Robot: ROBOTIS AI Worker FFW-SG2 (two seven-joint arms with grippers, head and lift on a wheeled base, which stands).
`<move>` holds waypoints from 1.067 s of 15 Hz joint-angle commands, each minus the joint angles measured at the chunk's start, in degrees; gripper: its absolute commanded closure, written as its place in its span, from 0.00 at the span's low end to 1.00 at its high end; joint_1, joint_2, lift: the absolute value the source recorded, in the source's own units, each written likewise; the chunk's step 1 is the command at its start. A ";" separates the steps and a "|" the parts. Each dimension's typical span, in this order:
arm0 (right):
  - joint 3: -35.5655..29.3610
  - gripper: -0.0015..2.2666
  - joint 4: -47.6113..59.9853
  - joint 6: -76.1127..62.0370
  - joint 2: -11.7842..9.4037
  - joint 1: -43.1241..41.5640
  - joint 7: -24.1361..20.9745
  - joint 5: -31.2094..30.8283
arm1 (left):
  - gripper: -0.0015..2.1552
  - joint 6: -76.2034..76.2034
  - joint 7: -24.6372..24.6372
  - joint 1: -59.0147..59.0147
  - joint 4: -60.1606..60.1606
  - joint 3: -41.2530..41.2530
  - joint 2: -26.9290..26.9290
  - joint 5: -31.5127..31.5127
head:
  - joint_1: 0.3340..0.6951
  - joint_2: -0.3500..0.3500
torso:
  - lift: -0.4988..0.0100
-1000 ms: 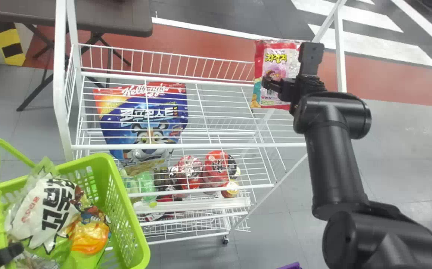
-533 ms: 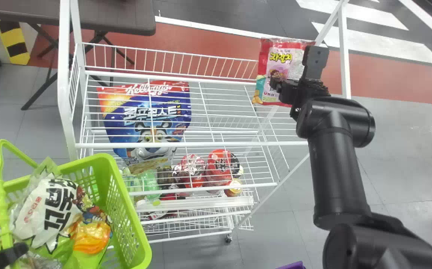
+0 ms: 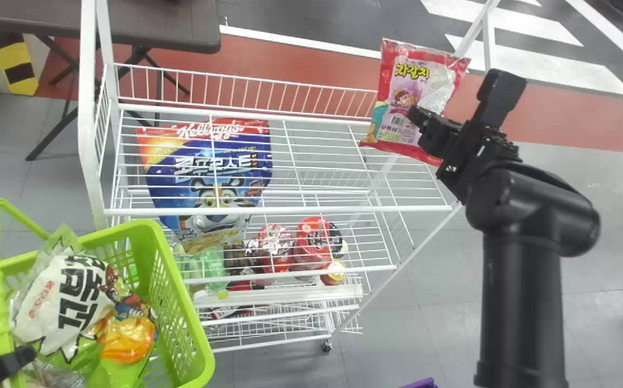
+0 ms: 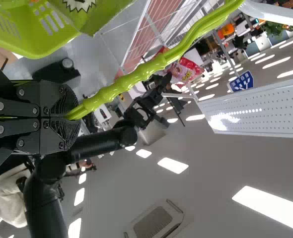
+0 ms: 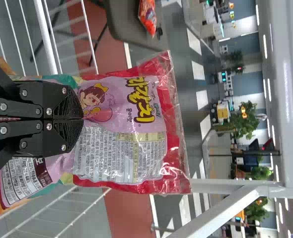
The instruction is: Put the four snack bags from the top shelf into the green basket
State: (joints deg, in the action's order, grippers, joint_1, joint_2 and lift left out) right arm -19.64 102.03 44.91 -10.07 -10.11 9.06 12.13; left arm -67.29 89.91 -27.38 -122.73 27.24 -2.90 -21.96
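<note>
Right jaws [image 3: 418, 116] are closed tight on the middle of a red-and-pink snack bag [image 3: 435, 86], its bold lettering and cartoon face showing, at the top shelf's [image 3: 289, 210] far right corner. Left jaws [image 3: 23, 358] grip the handle [image 3: 0, 291] of the green basket [image 3: 182, 291], near the shelf's front left corner, with a boldly lettered white bag [image 3: 63, 307] inside.

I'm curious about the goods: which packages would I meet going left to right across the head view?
White bag in the green basket, blue cereal bag, round red package, pink snack bag in the right pincer.
</note>
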 commanded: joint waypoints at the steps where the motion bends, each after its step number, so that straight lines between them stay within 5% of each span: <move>1: 0.39 0.99 12.49 9.20 0.14 5.45 0.00 7.64 | 1.00 0.00 0.66 0.49 0.12 -0.08 0.00 0.16 | 1.00 0.05 | 0.97; 5: 6.54 0.99 27.34 28.53 1.81 10.72 0.00 16.43 | 1.00 -0.18 0.66 1.19 0.12 -0.17 0.00 0.16 | 1.00 0.19 | 0.97; 9: 12.08 0.99 33.50 44.00 4.27 11.07 -1.15 24.78 | 1.00 -0.18 0.66 3.74 2.67 -0.43 0.09 1.83 | 1.00 0.47 | 0.97; 11: 14.54 0.99 35.60 45.17 5.94 10.99 -1.41 27.59 | 1.00 -0.35 0.66 4.53 3.81 -0.96 0.09 2.62 | 1.00 0.62 | 0.97; 16: 22.54 0.99 36.13 45.17 8.49 10.99 -2.73 30.06 | 1.00 -1.76 0.66 4.62 3.02 -2.19 0.09 2.62 | 1.00 0.83 | 0.97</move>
State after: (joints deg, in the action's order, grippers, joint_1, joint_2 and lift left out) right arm 0.24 138.28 89.95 -2.01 0.66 6.43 41.97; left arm -68.51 89.91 -22.76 -119.44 25.35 -2.81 -19.24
